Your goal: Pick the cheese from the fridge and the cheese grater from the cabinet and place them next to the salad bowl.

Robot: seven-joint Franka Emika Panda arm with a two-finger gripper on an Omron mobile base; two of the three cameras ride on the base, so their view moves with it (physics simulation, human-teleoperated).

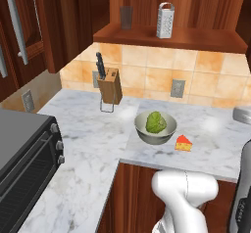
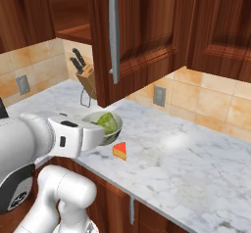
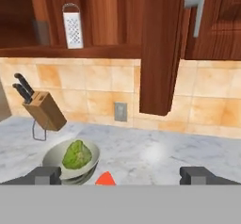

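Cheese, a small orange-yellow wedge with red rind (image 1: 184, 143), already lies beside the grey lettuce-filled salad bowl (image 1: 156, 125) mid-frame on the marble counter (image 1: 88, 144). Pincer (image 3: 121, 175) stands apart, empty. Next, I judge: reach the silver perforated box grater (image 1: 165, 20), upper shelf niche.

White marble counter (image 1: 88, 144) runs across frame centre. Orange tile backsplash (image 1: 147, 73) behind it, with grey outlets (image 1: 177, 88). Knife block (image 1: 110, 85) upper centre; black oven (image 1: 24, 158) lower left.
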